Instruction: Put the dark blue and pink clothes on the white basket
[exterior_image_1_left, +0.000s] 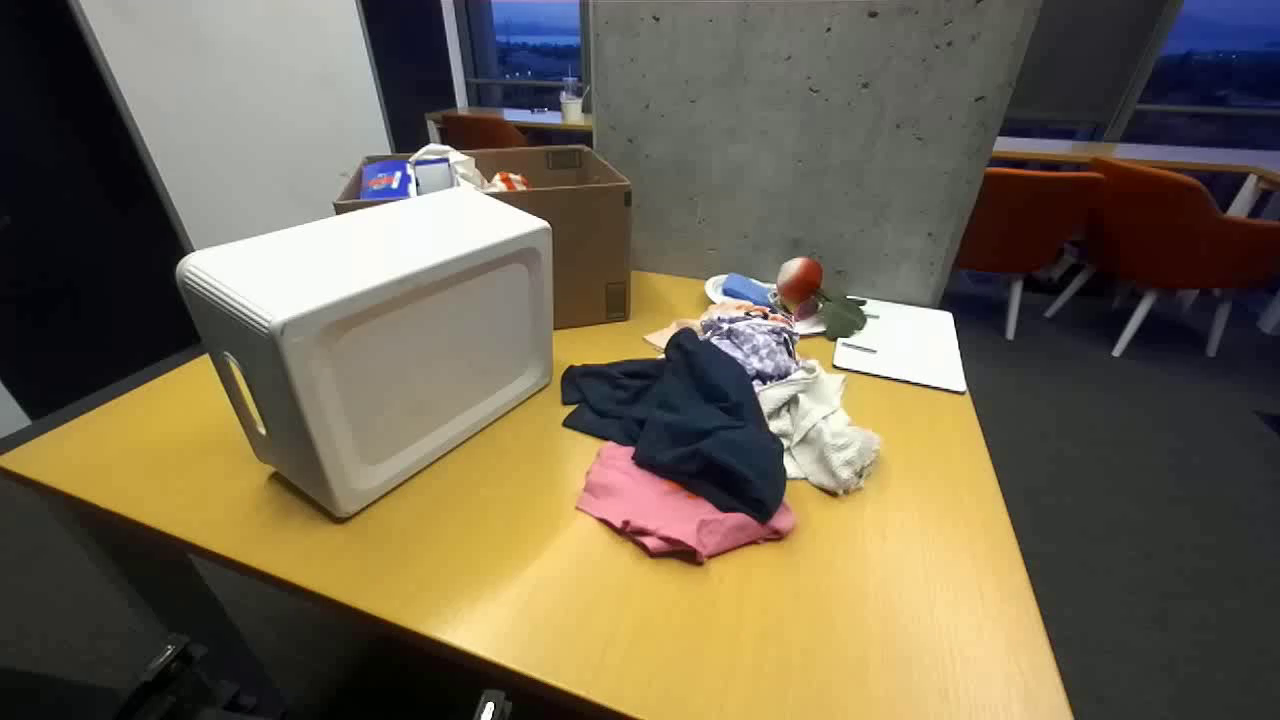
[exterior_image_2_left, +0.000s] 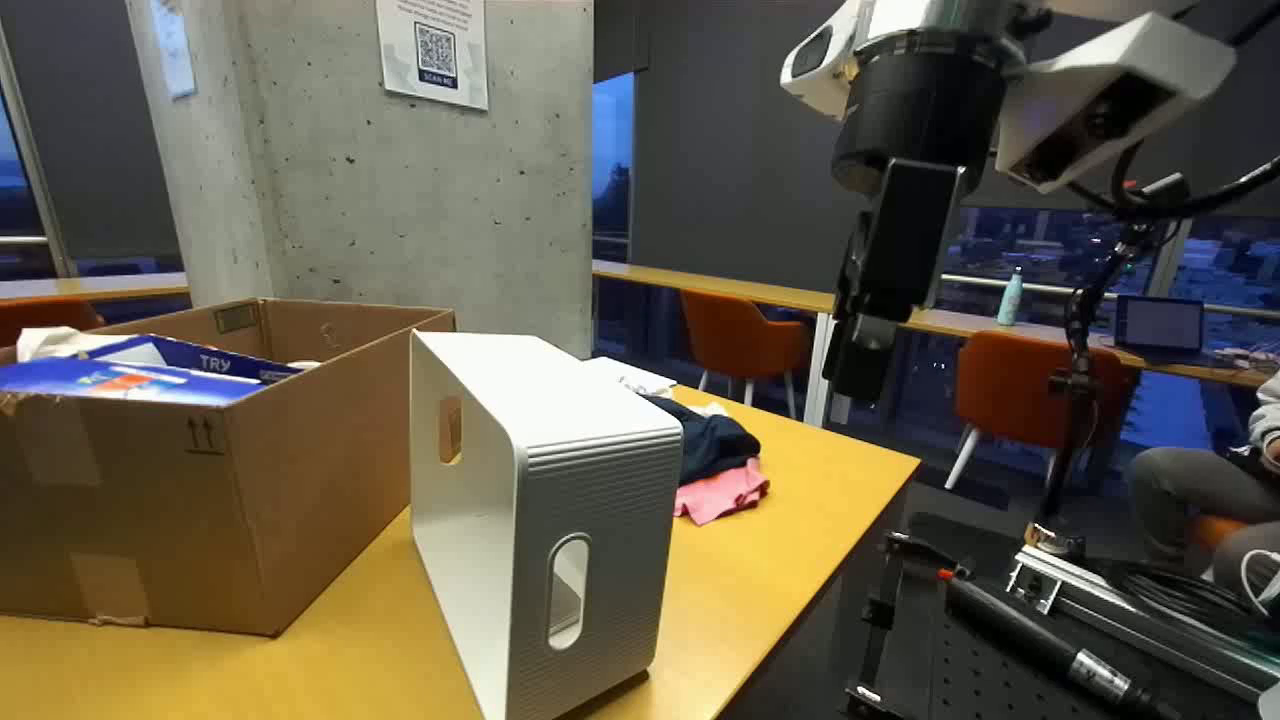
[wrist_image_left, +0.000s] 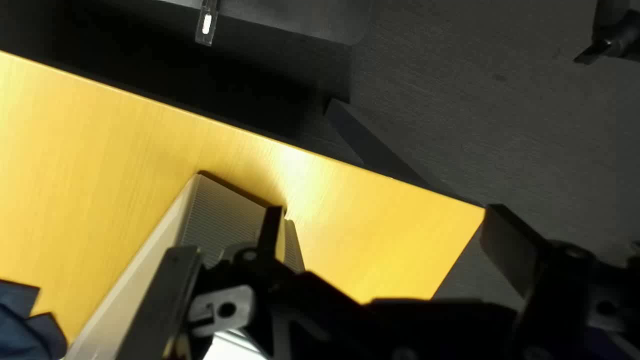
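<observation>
A dark blue garment (exterior_image_1_left: 700, 430) lies crumpled on the table, partly on top of the pink garment (exterior_image_1_left: 665, 510). Both clothes also show in an exterior view behind the white basket (exterior_image_2_left: 600, 520), the blue one (exterior_image_2_left: 715, 445) above the pink one (exterior_image_2_left: 725, 492). Tipped onto its side, the basket (exterior_image_1_left: 430, 355) turns its base toward the clothes and its mouth away from them. My gripper (exterior_image_2_left: 858, 365) hangs in the air, well above the table. In the wrist view the gripper (wrist_image_left: 382, 215) has its fingers wide apart with nothing between them. A corner of dark blue cloth (wrist_image_left: 22, 325) shows there.
A brown cardboard box (exterior_image_1_left: 590, 250) full of items stands behind the basket. White cloth (exterior_image_1_left: 825, 430) and purple-patterned cloth (exterior_image_1_left: 755, 345) lie beside the blue garment. Farther back are a white board (exterior_image_1_left: 905, 345) and a red flower-like object (exterior_image_1_left: 800, 280), near a concrete column (exterior_image_1_left: 780, 130).
</observation>
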